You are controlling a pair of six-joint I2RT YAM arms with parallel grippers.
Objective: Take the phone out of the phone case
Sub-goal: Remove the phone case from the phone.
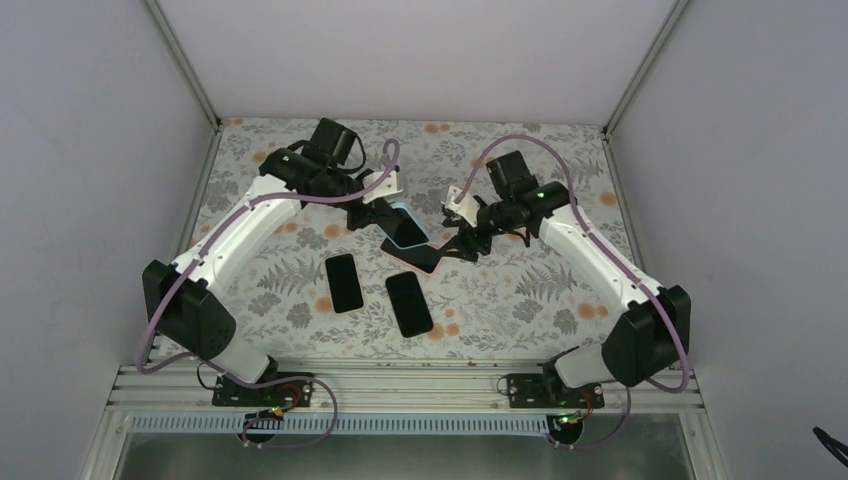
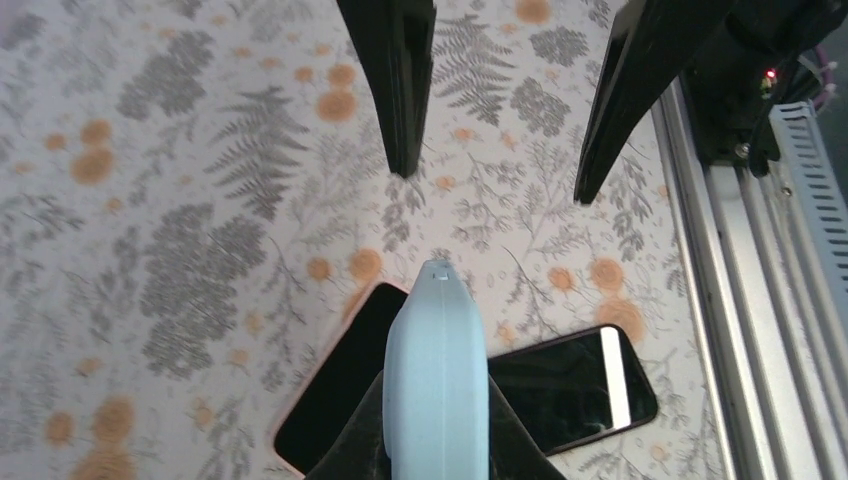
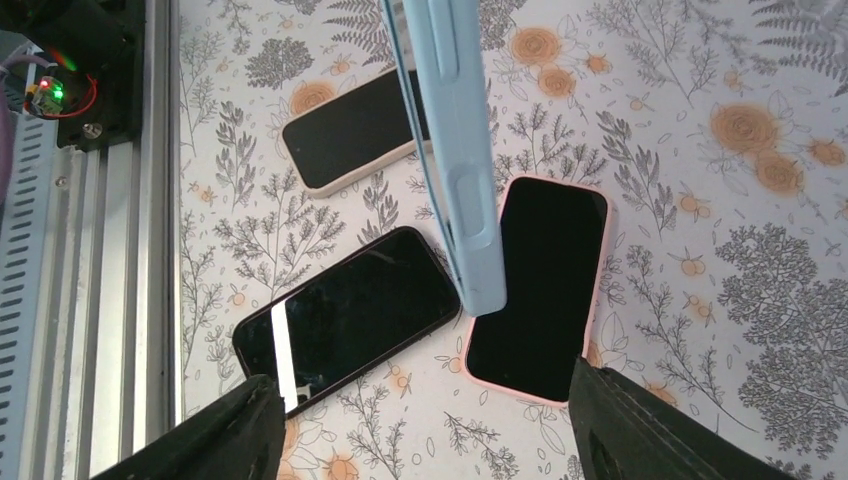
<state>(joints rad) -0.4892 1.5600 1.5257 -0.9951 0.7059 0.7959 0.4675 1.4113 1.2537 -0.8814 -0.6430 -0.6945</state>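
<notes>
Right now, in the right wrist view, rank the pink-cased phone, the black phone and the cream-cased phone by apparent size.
1. pink-cased phone and black phone: they look alike, so no ranking between them.
2. cream-cased phone: smallest, partly hidden by the blue case.

Tabletop: carries three phones, all lying flat near its centre.
- Left phone: left of centre.
- Middle phone: just right of the left phone, nearest the front rail.
- Far phone: behind the middle phone, partly beneath the claws.
- Phone case: raised off the tabletop, on edge, clamped in the left claw, above the far phone.
- Right claw: just right of the phone case, not touching it, fingers spread wide.
</notes>
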